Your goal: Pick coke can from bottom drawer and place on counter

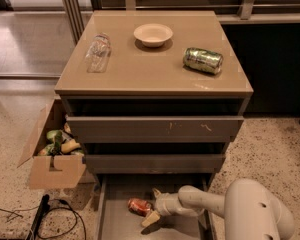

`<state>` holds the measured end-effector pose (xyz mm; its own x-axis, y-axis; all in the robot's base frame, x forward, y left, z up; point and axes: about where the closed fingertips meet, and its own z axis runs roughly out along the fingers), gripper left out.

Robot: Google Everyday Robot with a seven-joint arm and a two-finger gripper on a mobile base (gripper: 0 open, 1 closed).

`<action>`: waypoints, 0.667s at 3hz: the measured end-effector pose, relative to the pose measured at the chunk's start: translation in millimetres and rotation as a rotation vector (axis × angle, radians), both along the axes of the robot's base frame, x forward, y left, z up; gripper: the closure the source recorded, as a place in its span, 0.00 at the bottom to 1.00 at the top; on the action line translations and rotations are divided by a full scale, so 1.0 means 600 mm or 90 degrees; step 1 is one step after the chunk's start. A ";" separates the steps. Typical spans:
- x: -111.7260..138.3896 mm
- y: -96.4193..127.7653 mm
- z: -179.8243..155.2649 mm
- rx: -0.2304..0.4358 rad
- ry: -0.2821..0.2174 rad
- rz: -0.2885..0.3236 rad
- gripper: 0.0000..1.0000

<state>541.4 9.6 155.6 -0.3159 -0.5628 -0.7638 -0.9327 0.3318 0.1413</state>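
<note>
While the small red metal coke can (139,206) lies on its side on the floor of the pulled-out bottom drawer (119,226), a shallow grey-brown tray beneath two grey upper drawers (155,129), the white two-finger gripper (153,205) sits low inside that drawer, right at the can's right end. Its fingers stand apart, one behind the can's end and one in front of it, with nothing clamped between them. Whether either one touches the metal cannot be told.

The step in hand appears to be the reach for the grasp; the lift has not begun. The next move likely calls for easing a little further left so the fingers straddle the can's body, then closing firmly, since a can on its side may roll away if nudged. After that the can must rise clear of the drawer's low sides and the drawer fronts above, then go up to the glossy tan-beige counter (145,76). That top already carries a pale round bowl (153,34), a green metallic can (203,60) and a clear bottle (98,51) lying down, so the bare front middle seems the safest spot.
</note>
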 end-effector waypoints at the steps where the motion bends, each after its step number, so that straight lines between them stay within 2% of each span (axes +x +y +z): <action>1: 0.008 0.022 -0.020 -0.007 0.001 0.008 0.00; 2: 0.012 0.031 -0.040 -0.012 0.006 0.009 0.00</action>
<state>548.6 28.0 131.7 -0.3140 -0.5821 -0.7501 -0.9363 0.3206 0.1432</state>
